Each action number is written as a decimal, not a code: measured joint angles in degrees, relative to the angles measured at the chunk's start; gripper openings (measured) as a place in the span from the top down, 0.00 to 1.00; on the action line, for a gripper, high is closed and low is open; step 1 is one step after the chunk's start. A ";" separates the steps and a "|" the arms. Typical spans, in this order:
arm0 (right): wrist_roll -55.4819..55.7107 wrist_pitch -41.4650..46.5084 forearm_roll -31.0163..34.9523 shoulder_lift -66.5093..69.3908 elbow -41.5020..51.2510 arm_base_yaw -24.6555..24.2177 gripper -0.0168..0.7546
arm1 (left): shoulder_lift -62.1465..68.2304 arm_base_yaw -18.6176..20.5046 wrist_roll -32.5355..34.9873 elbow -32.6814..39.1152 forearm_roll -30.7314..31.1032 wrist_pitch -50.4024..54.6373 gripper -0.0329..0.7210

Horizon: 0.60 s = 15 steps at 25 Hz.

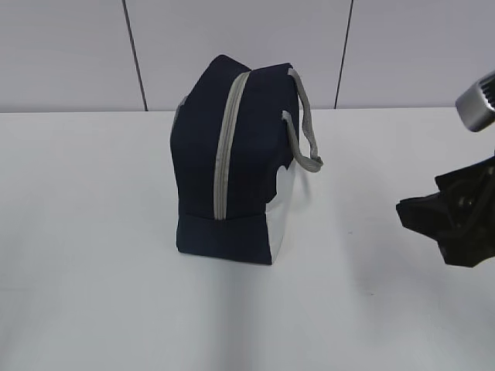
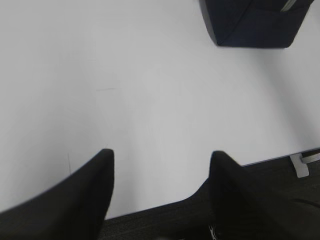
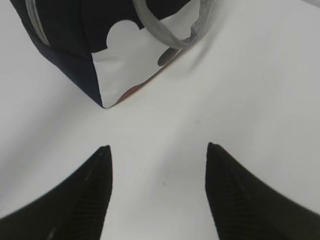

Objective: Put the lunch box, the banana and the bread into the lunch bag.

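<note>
Standing upright near the middle of the white table, a little toward its far edge, the lunch bag shows its navy end with the grey zipper running closed from top to base, its grey strap handles drooping off its right side above a white side panel. In the left wrist view, the left gripper hangs over the bare tabletop by the near edge with its two dark fingers spread apart and nothing between them; only a navy corner of the bag shows at the top right, well apart from it. To the right of the bag, the right gripper hovers well above the table, fingers likewise apart and empty, pointing at the bag's white panel and looped handle, near its corner but not touching. In the exterior view this arm appears as a black shape at the right edge.
</note>
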 joint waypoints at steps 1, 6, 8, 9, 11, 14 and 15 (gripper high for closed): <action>0.02 1.53 0.33 -0.46 0.00 0.00 0.41 | 0.00 0.00 0.00 0.00 0.00 0.00 0.39; -0.02 7.05 2.57 -7.17 0.00 -1.68 0.41 | 0.00 0.00 0.00 0.00 0.00 -0.01 0.39; -0.02 10.08 3.74 -10.84 0.00 -3.97 0.41 | 0.00 0.00 0.00 0.00 0.00 -0.06 0.39; -0.02 11.58 4.12 -12.96 0.00 -5.29 0.41 | 0.00 0.00 0.00 0.00 0.00 -0.06 0.39; -0.02 14.38 4.36 -16.78 0.00 -7.72 0.41 | 0.00 0.00 0.00 0.00 0.00 -0.06 0.39; -0.02 19.59 4.86 -22.59 0.00 -11.21 0.36 | 0.00 0.00 0.00 0.00 0.00 -0.06 0.39; -0.02 21.66 4.97 -24.49 0.00 -12.23 0.34 | 0.00 0.00 0.00 0.00 0.00 -0.06 0.39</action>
